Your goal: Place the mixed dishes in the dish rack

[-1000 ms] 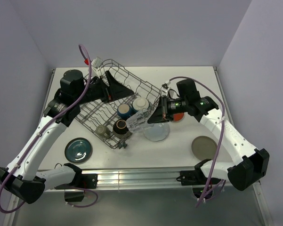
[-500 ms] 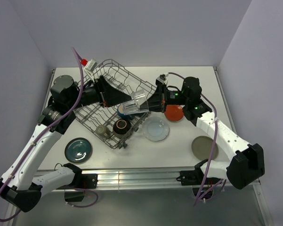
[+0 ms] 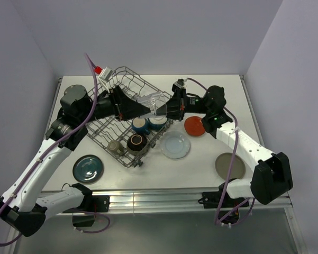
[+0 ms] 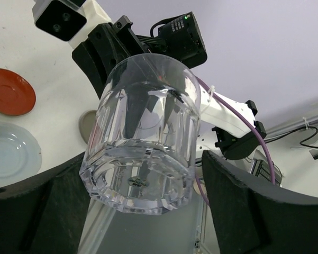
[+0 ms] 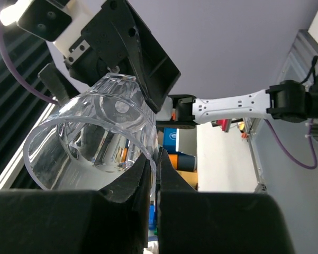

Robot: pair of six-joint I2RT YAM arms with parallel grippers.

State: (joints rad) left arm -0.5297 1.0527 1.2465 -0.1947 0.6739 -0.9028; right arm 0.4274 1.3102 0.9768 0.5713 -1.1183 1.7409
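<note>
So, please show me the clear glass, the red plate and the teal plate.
clear glass (image 4: 143,127): left wrist view, its side wall.
red plate (image 3: 193,127): top view, its centre.
teal plate (image 3: 88,168): top view, its centre.

a clear glass (image 4: 143,132), colourless and faceted, fills the centre of the left wrist frame. seen from overhead, the grey wire dish rack (image 3: 103,132) carries blue cups (image 3: 139,125) and a dark bowl (image 3: 136,142). on the white table (image 3: 201,87) are a red-orange plate (image 3: 194,126), a pale blue-white plate (image 3: 175,144), a beige plate (image 3: 230,165) at lower right and a glossy teal plate (image 3: 88,168) at lower left. purple cables (image 3: 92,79) trail the white-and-black arms (image 3: 39,161).
</note>
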